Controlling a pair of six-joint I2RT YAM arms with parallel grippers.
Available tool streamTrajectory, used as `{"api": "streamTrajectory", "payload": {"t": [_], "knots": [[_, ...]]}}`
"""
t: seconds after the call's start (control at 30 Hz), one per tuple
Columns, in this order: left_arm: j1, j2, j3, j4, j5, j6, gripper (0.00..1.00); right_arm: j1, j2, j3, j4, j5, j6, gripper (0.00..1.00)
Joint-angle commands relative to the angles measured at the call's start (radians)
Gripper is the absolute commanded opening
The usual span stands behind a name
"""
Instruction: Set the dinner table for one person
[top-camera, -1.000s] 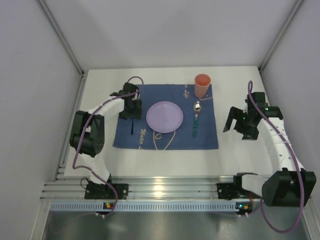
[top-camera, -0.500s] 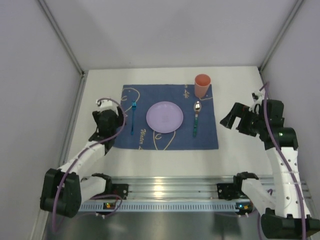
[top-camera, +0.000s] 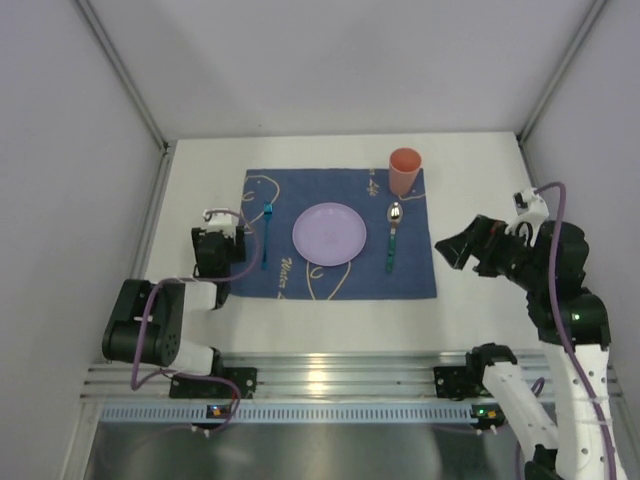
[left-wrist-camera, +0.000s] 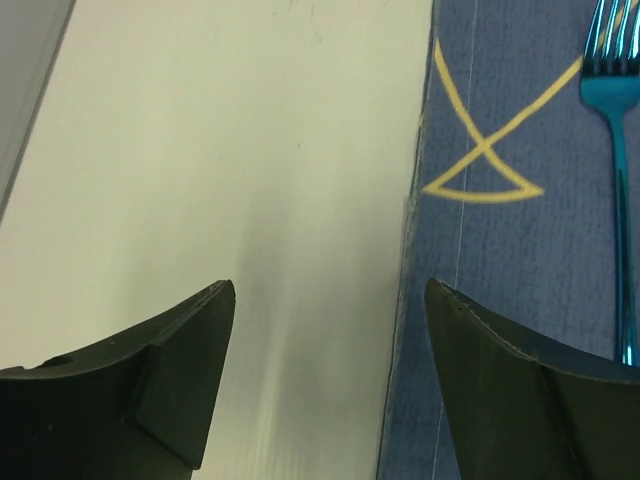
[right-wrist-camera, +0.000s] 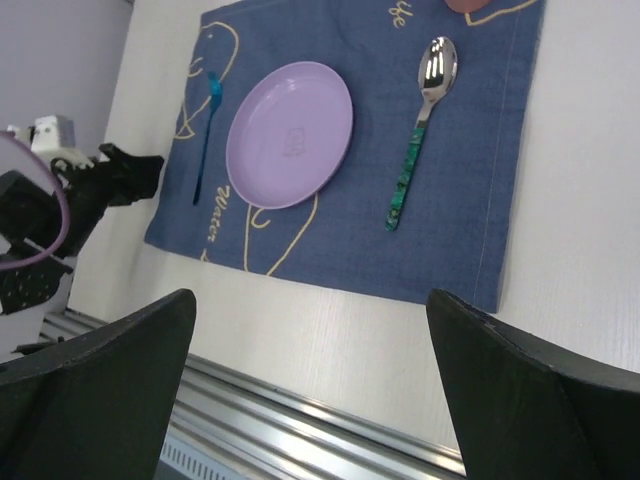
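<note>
top external: high, near side, looks down, whole dinner table (top-camera: 330, 325) | left wrist: close, slanting down, placemat (left-wrist-camera: 520, 250) left edge | right wrist: farther, oblique, most of placemat | shared by all: teal fork (left-wrist-camera: 617, 150)

blue cloth (top-camera: 415, 272) on white dinner table (top-camera: 330, 325)
</note>
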Motion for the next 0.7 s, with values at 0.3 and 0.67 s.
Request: {"api": "streamTrajectory", "payload": {"t": [0.3, 0.67], "knots": [[0.143, 0.150, 0.026, 0.328, 0.347, -0.109, 0.89, 0.018, -0.045, -0.039, 0.110, -0.061, -0.002, 1.00], [0.140, 0.171, 0.006, 0.411, 0.344, -0.100, 0.99, 0.020, -0.172, -0.217, 0.248, 0.043, 0.170, 1.00]]}}
